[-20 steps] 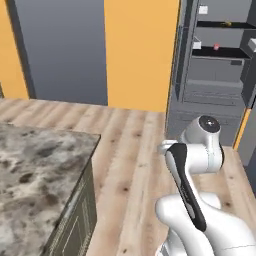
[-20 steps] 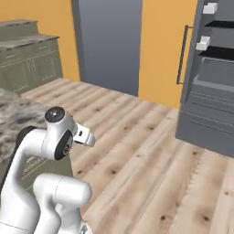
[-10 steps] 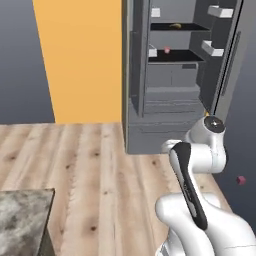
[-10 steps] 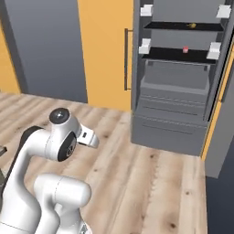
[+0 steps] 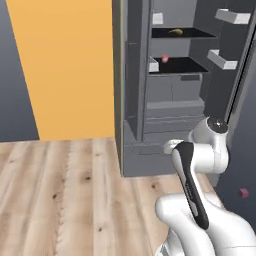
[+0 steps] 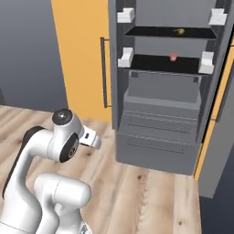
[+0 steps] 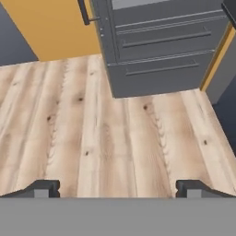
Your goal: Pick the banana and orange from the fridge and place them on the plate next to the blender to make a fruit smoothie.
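Facing the open fridge from a little way back, the arm is folded close to its body, and the pincer points down at bare wood floor with its two tips spread wide and nothing between them. The banana lies far above and ahead of the pincer, on the top black shelf, toward the back. On the shelf below it sits a small reddish object; whether that is the orange or something else is too small to tell, and mistaking it is one risk, since a wrong pick would waste the trip.

The other risk I judge is in the reach itself: the shelves are shallow slots, and the light grey door bins jut out at either side of the opening, so a hand coming in high could clip a bin or the shelf edge above the banana. The lower drawers, just ahead of the pincer, still have open floor in front of them. A long black handle hangs left of the opening.
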